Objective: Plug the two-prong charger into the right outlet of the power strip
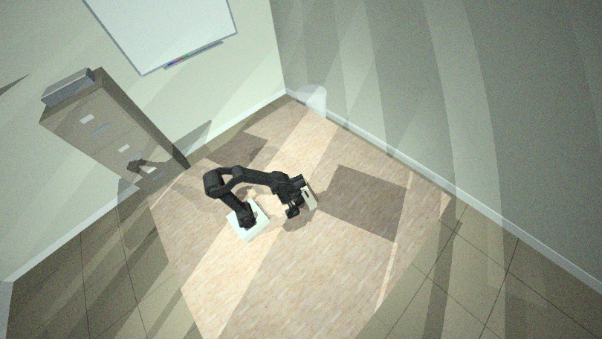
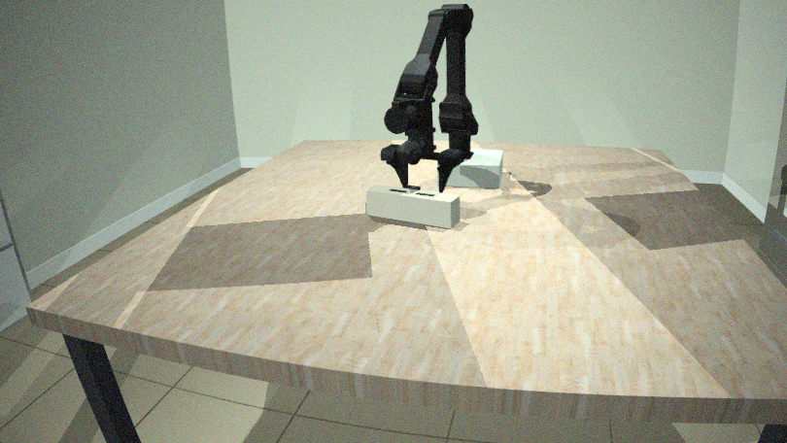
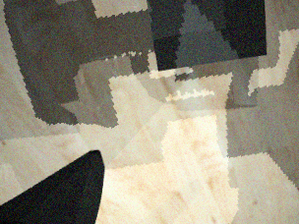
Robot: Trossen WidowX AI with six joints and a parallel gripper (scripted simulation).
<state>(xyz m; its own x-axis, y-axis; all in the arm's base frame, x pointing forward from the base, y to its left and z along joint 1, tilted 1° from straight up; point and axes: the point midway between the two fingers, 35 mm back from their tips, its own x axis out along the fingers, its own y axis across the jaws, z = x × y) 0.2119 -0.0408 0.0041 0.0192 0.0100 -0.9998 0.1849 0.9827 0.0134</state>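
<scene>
The gripper (image 2: 423, 184) hangs just above the white power strip (image 2: 413, 205) with its fingers spread wide and nothing between them. No two-prong charger can be made out in any view, so where it lies cannot be told. Judging by this, the plugging-in is not begun: finding, grasping and pushing it into the right outlet all remain

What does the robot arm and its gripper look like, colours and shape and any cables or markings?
The arm is matte black throughout, built of chunky, angular links with rounded joint housings. Its gripper has two black fingers that taper to narrow points. No cables, labels or markings show; it rises from a pale block base.
</scene>
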